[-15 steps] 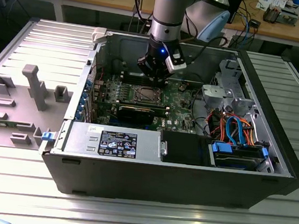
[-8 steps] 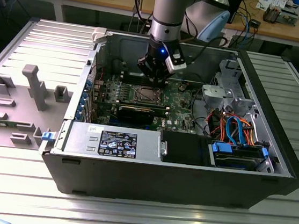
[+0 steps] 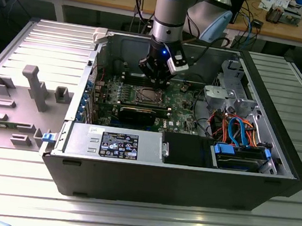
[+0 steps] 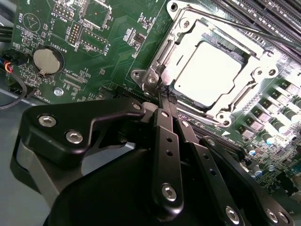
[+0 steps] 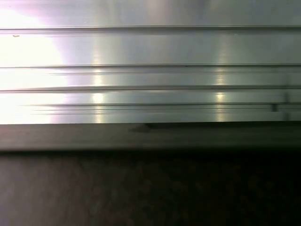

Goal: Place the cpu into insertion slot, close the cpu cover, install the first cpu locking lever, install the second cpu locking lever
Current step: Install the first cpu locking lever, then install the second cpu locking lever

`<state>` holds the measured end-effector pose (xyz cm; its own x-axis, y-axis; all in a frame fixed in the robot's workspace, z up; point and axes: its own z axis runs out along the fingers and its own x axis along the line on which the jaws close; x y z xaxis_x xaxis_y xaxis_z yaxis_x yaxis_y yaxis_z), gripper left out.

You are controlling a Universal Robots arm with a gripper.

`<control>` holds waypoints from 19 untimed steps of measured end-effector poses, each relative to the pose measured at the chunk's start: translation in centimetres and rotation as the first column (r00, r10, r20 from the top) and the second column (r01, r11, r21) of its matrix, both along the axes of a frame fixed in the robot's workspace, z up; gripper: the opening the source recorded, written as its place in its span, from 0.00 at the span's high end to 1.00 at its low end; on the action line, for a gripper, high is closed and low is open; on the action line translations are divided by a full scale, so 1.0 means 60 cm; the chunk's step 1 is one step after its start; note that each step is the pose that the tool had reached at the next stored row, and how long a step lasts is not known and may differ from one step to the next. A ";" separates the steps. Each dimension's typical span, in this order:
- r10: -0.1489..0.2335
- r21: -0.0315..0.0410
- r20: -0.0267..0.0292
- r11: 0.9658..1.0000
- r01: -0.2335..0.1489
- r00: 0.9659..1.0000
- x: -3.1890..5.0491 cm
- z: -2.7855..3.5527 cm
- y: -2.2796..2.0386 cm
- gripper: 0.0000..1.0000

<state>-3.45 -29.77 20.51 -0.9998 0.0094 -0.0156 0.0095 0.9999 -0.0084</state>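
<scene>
The cpu (image 4: 210, 70) sits flat in the slot (image 4: 237, 56), the cover (image 4: 182, 35) closed over its edges. It looks light and fragile; I'd judge only the edges safe to grip. My gripper (image 4: 165, 98) is pinched together, holding nothing, tips at the cover's corner.

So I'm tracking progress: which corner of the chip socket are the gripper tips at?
The gripper has its closed tips at the socket's corner nearest the round coin battery; the other three corners are untouched.
</scene>
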 end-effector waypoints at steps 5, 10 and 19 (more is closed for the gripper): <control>0.000 0.000 0.000 1.000 0.000 1.000 0.000 0.000 -0.0002 0.89; 0.000 0.000 0.000 1.000 0.000 1.000 0.000 0.000 -0.0019 0.89; 0.000 -0.001 0.000 1.000 0.000 1.000 0.000 0.002 -0.0166 0.89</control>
